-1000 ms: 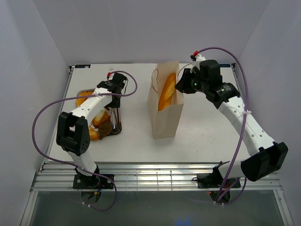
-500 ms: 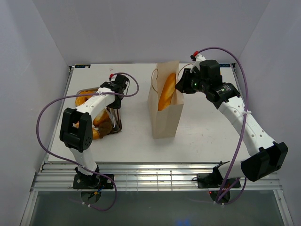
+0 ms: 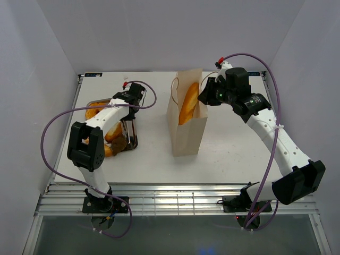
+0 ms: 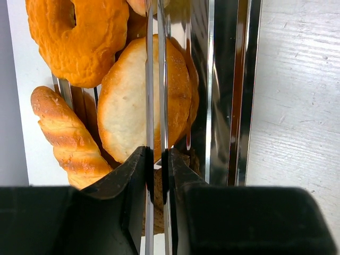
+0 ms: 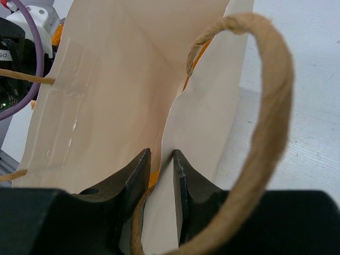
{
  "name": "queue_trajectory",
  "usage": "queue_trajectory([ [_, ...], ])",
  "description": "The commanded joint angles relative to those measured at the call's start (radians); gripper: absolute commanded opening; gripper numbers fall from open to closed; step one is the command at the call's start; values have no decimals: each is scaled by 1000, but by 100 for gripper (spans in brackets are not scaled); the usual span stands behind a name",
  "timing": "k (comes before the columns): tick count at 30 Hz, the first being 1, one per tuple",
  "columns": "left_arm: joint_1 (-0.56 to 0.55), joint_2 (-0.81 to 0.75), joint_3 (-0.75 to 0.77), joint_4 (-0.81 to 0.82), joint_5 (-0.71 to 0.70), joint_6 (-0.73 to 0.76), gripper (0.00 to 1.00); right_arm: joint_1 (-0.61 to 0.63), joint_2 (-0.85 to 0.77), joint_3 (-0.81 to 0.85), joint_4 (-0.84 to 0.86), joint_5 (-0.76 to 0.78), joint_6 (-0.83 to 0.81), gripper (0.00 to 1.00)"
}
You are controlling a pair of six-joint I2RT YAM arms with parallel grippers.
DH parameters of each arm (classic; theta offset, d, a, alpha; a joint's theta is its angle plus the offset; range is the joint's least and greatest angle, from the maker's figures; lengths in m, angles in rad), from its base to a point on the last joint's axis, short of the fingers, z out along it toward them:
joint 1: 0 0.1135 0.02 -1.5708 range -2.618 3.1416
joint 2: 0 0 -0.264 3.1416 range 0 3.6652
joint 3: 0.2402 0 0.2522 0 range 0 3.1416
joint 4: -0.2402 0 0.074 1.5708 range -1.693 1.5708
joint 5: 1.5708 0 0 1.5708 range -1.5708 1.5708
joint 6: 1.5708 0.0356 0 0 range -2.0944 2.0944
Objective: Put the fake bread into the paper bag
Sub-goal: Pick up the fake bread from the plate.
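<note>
White bench (image 3: 228, 154), bare white walls. Over the last second your left arm shifted its elbow slightly toward 3 o'clock, then settled; the right arm has not budged. I read that as lining up the next pick.

Left jaws are clenched on the tongs (image 4: 154, 79), blades over a roll (image 4: 125, 106). A donut (image 4: 79, 37) and a twist (image 4: 64, 133) lie beside it in the tray (image 4: 234, 79).

Right jaws pinch the bag (image 3: 187, 133) wall at its 3 o'clock side, keeping the mouth open. One baguette (image 3: 188, 103) leans inside.
</note>
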Motion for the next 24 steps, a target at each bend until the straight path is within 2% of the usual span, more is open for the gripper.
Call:
queue_trajectory([
  [1,-1,-98,6,20,0,-1,13,4,-22,1,26,-2,-6,30],
  [6,-1,-153,12,9,13,-4,1,4,-19,12,25,-2,-3,30],
  [14,-1,-260,62,-59,52,-24,0,4,-14,15,20,1,-1,30],
  [21,-1,-416,193,-117,283,-87,0,6,-11,44,2,13,-14,30],
  [24,-1,-478,242,-102,455,-145,0,4,-10,67,-14,30,-23,30],
])
